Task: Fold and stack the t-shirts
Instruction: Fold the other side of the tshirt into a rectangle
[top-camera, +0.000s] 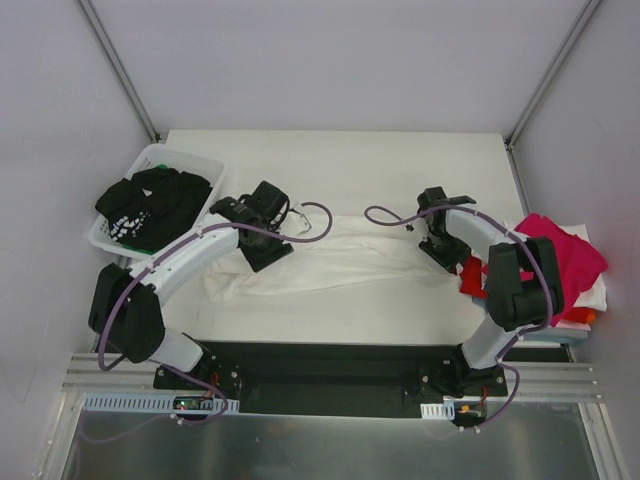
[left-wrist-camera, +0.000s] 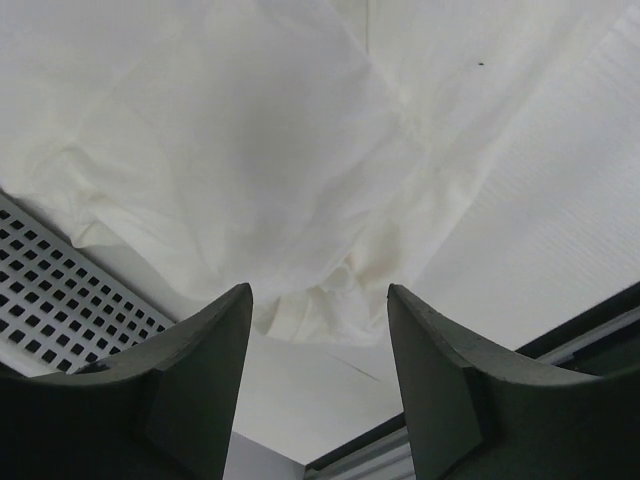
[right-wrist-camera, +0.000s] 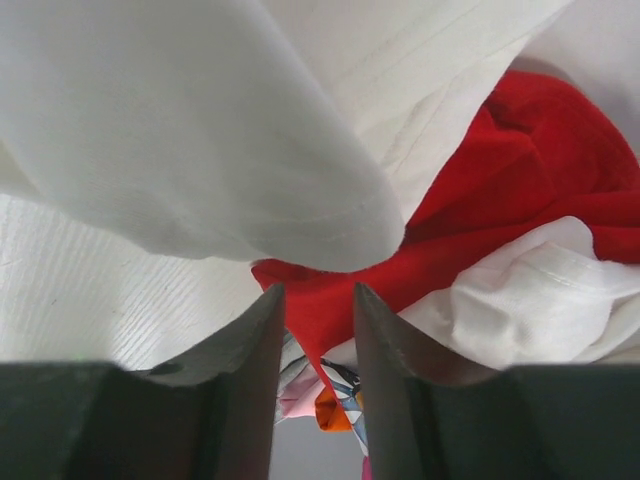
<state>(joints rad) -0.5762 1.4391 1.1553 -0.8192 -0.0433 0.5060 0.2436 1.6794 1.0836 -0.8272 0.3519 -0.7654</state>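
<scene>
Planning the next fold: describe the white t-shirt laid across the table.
The white t-shirt is plain soft cloth, wrinkled, lying as a long band across the table. Its left end bunches under the open left gripper; its right end reaches the pile of red and magenta shirts, beside the right gripper.

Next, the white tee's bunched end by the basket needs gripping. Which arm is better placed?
Left, likely. The left claw is open directly over the plain white cloth t-shirt, beside the white perforated plastic basket. The right claw sits at the shirt's far end, by the red cloth t-shirt.
</scene>
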